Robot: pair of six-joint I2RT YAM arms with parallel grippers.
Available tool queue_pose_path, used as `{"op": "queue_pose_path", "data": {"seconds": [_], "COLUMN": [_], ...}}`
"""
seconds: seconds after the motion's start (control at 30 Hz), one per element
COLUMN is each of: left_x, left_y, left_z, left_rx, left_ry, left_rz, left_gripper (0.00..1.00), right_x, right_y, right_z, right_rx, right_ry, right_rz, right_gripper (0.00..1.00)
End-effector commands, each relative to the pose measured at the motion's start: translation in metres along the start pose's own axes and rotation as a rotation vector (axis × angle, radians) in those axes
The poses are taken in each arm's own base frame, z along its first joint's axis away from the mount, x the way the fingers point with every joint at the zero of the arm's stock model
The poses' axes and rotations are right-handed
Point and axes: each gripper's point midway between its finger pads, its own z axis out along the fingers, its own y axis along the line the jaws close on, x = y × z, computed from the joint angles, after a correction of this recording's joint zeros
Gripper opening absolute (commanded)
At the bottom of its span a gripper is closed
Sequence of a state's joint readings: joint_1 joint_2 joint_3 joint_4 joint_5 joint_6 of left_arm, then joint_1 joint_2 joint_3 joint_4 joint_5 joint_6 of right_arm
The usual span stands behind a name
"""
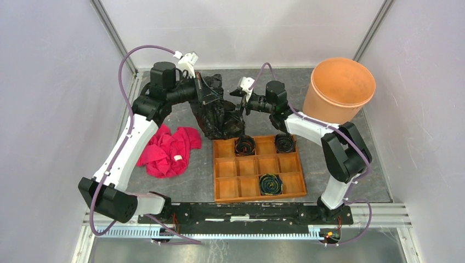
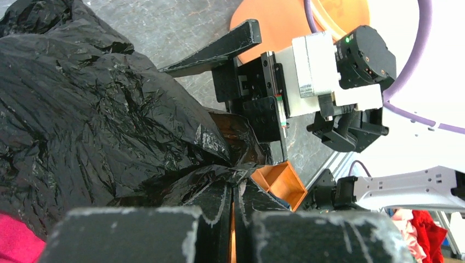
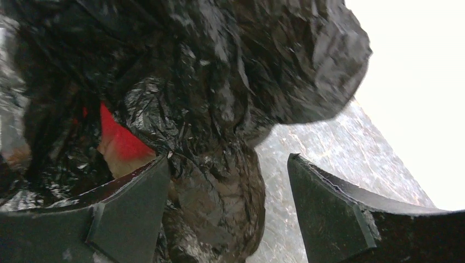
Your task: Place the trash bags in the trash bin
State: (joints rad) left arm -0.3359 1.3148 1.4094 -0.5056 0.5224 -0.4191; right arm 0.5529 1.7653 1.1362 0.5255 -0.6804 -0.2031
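The black trash bag (image 1: 219,118) sits at the far middle of the table (image 1: 192,181), left of the orange trash bin (image 1: 339,90) — left hand (image 2: 233,192) clamped on its film, right hand (image 3: 227,164) wide open against it.

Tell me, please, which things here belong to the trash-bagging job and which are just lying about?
Job: trash bag, pinched in the shut left gripper; open right gripper straddling a fold of it; orange trash bin.
Lying about: red cloth; wooden tray; dark coils in it.
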Motion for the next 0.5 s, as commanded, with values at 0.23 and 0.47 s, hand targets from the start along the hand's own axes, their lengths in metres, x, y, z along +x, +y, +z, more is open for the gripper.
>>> {"op": "queue_pose_path", "data": {"seconds": [0.23,0.47], "left_x": [-0.006,-0.004], "left_y": [-0.014,-0.017], "left_z": [-0.009,-0.011], "left_rx": [0.065,0.082], "left_ry": [0.005,0.019], "left_rz": [0.109,0.129], "left_gripper": [0.02,0.02], "right_x": [-0.044,-0.048], "right_y": [0.034,0.018], "right_z": [0.002,-0.007], "right_rx": [-0.152,-0.044], "right_ry": [-0.138,-0.104], "right_rz": [-0.076,-0.086], "right_gripper": [0.90,0.89]}}
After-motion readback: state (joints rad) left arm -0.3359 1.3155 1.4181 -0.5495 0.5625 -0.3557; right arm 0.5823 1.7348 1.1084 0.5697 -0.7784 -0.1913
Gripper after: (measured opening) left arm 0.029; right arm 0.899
